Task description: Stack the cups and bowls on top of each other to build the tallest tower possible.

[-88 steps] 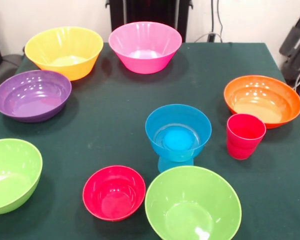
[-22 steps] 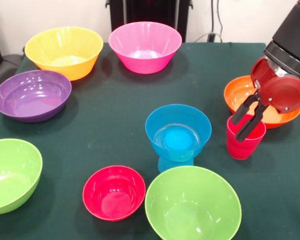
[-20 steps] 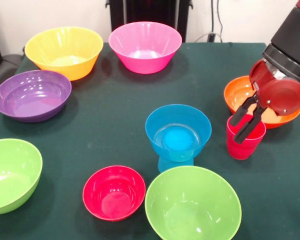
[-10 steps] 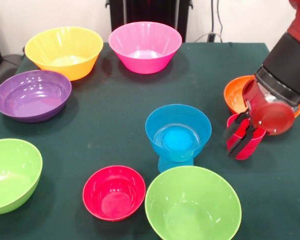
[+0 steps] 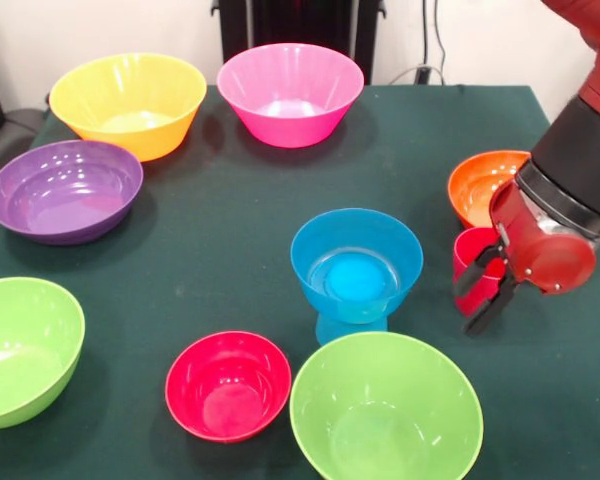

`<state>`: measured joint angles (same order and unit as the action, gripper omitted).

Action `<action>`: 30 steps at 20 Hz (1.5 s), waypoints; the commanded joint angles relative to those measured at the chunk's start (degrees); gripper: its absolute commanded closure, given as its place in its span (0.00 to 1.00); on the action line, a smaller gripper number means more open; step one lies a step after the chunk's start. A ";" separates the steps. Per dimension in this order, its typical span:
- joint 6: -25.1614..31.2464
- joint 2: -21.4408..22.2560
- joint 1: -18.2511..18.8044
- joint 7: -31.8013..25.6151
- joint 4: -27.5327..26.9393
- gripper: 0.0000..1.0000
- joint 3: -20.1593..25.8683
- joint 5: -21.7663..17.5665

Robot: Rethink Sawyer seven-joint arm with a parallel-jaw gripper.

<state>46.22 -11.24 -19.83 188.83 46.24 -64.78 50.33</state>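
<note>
The red-pink cup (image 5: 471, 261) stands upright at the right, partly hidden by my gripper (image 5: 483, 297). The gripper has come down at the cup's near right side, and its two black fingers (image 5: 470, 279) lie slanted across the cup's front fully open. The cup stands on the cloth. The tower is a blue bowl (image 5: 356, 262) resting on an upturned light blue cup (image 5: 348, 326) at the centre. A small red bowl (image 5: 227, 385) and a lime green bowl (image 5: 385, 412) sit in front of it. An orange bowl (image 5: 480, 184) is behind the red cup.
A yellow-orange bowl (image 5: 128, 103) and a pink bowl (image 5: 290, 93) stand at the far side, a purple bowl (image 5: 65, 190) at the left, and a second lime green bowl (image 5: 20, 350) at the near left. The arm covers the table's right edge.
The arm has come in from the right and moved lower in front of the red cup. The fingers now lie lower across the cup. The cup and bowls have not moved.
</note>
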 commanded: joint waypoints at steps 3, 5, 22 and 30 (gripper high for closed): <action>10.97 0.57 1.26 16.46 -6.42 0.00 1.26 1.90; 10.97 1.31 0.98 15.62 -5.33 0.00 1.62 1.81; 11.45 8.65 -3.46 10.82 4.70 0.00 6.90 0.33; 9.54 7.69 -5.24 10.75 7.31 0.00 9.53 0.49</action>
<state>52.45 -2.26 -23.85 188.83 47.23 -65.85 50.87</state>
